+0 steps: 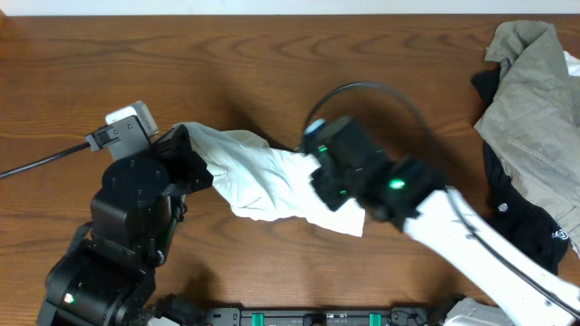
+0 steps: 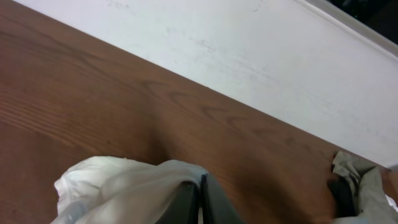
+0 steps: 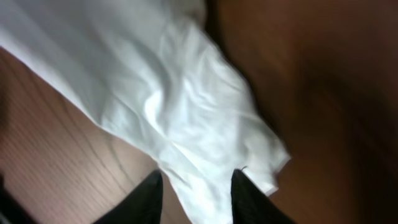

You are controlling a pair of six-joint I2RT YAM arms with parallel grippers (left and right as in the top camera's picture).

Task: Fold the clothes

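Garment handling on a wooden table (image 1: 272, 54), shown from above and from both wrists. White T-shirt (image 1: 258, 177) hangs in a crumpled band from the raised left gripper over the middle of the table, stretching from the left arm across to the right arm, with its widest and most wrinkled part toward the left. Left gripper (image 2: 202, 194) is at the band's left end. In the left wrist view its dark jaws are pressed together with a fold of the white cloth pinched between them, and the fabric bulges out to the left of the tips. Right gripper (image 3: 198, 190) is over the right-hand part of the shirt. In the right wrist view its two black fingers (image 3: 152, 198) stand apart, with creased white fabric lying in the gap; whether they touch the cloth cannot be told. A grey-olive garment (image 1: 530, 100) lies heaped at the table's far right edge, well apart from the T-shirt, partly covering a black garment (image 1: 521, 213).
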